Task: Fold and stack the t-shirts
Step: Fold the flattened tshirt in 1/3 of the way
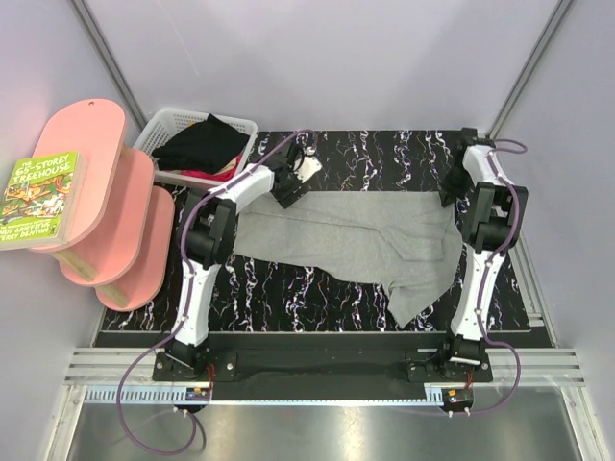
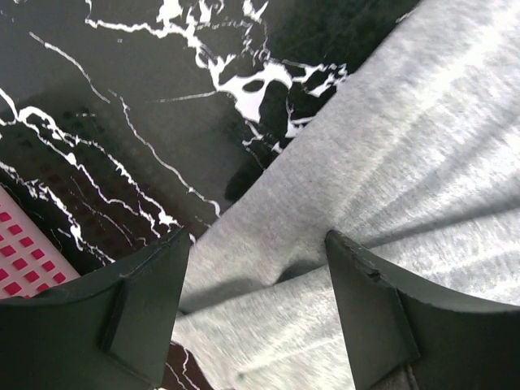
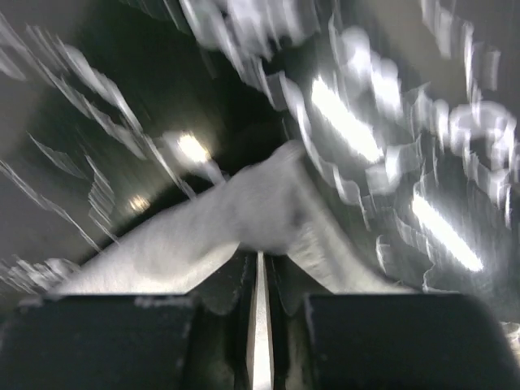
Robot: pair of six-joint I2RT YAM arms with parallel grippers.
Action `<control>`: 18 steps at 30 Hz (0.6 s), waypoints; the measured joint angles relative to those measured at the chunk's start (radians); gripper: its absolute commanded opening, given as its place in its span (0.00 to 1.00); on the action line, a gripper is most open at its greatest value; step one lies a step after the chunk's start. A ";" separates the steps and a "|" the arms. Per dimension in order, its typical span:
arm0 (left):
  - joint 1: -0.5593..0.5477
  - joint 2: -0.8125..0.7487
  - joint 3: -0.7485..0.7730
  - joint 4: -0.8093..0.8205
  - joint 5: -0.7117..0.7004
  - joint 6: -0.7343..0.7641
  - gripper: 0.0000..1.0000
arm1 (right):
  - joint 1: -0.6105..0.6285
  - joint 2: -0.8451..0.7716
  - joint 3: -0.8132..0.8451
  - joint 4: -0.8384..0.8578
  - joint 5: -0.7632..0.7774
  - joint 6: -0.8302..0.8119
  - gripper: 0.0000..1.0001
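The light heather-grey t-shirt (image 1: 370, 245) lies spread and rumpled across the black marbled table (image 1: 288, 293). One flap hangs toward the near right. My left gripper (image 1: 293, 187) is over the shirt's far left edge. It is open, with a fold of grey cloth (image 2: 382, 154) lying between its fingers (image 2: 146, 313). My right gripper (image 1: 450, 197) is at the shirt's far right corner. In the blurred right wrist view it (image 3: 260, 258) is shut on a pinch of the grey cloth (image 3: 260, 207). The black t-shirt (image 1: 204, 144) lies bunched in the white basket (image 1: 173, 120).
The lattice basket stands at the far left corner of the table, and its edge shows in the left wrist view (image 2: 20, 260). A pink tiered shelf (image 1: 106, 206) with a book (image 1: 40, 197) on top stands left of the table. Grey walls enclose the back and sides.
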 measured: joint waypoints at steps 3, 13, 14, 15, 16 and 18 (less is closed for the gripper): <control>-0.003 -0.001 -0.005 0.008 0.000 0.000 0.73 | -0.013 0.111 0.198 -0.043 -0.028 0.000 0.09; -0.002 -0.078 -0.127 0.039 0.000 -0.008 0.72 | -0.002 0.097 0.167 -0.045 -0.045 -0.018 0.09; -0.001 -0.096 -0.156 0.042 0.002 -0.011 0.72 | 0.000 0.091 0.156 -0.042 -0.045 -0.021 0.09; 0.001 -0.114 -0.182 0.039 0.005 -0.013 0.72 | 0.002 0.087 0.148 -0.040 -0.045 -0.024 0.09; 0.003 -0.133 -0.207 0.036 0.009 -0.018 0.71 | 0.003 0.080 0.137 -0.038 -0.043 -0.026 0.09; 0.012 -0.164 -0.246 0.023 0.011 -0.026 0.72 | 0.005 0.074 0.127 -0.037 -0.042 -0.029 0.09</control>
